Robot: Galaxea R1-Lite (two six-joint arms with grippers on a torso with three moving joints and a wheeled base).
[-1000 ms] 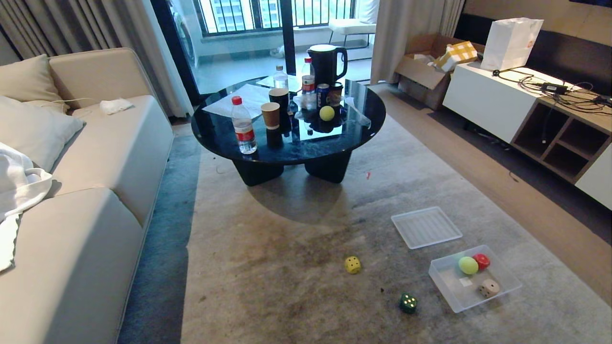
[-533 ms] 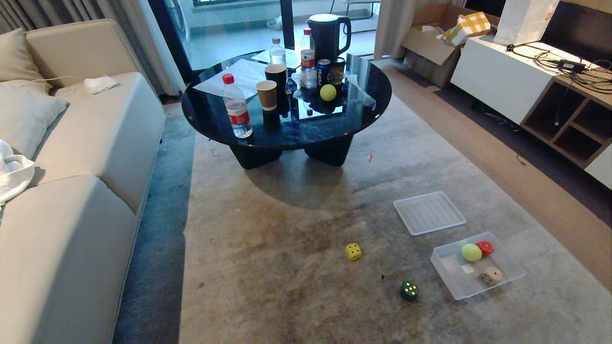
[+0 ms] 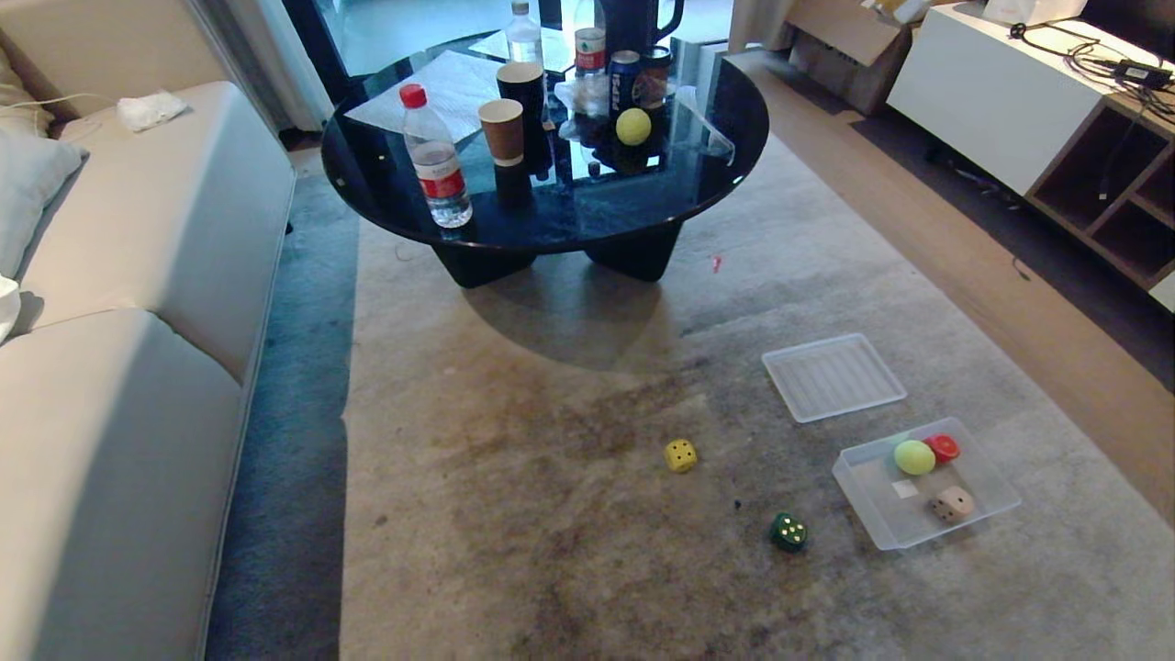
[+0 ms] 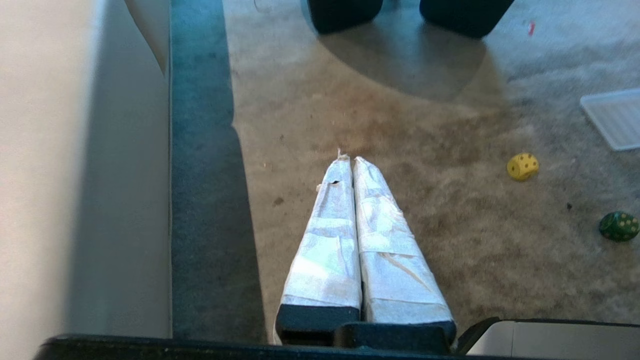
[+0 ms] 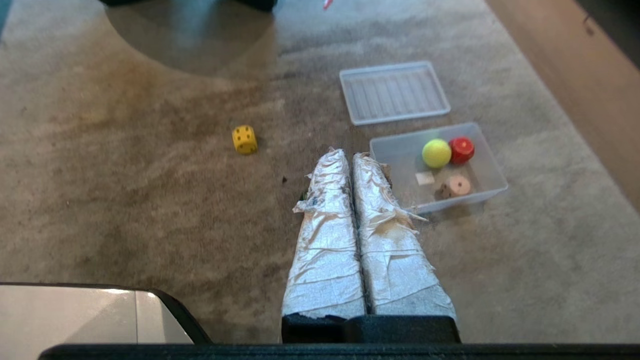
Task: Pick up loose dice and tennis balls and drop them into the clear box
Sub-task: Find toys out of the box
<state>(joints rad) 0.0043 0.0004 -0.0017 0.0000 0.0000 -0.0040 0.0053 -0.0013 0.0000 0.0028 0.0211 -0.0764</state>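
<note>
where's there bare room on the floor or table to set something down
Open carpet lies between the sofa and the yellow die, and in front of the round table. It is crowded around the clear box, with the lid and green die close by. The tabletop's far side is cluttered.

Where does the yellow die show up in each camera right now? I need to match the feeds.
Head view: yellow die on the rug, centre, left of the clear box.
Left wrist view: yellow die at the right side, below the ribbed lid.
Right wrist view: yellow die left of centre.
Shared landmark: the ribbed lid, visible in all three.
</note>
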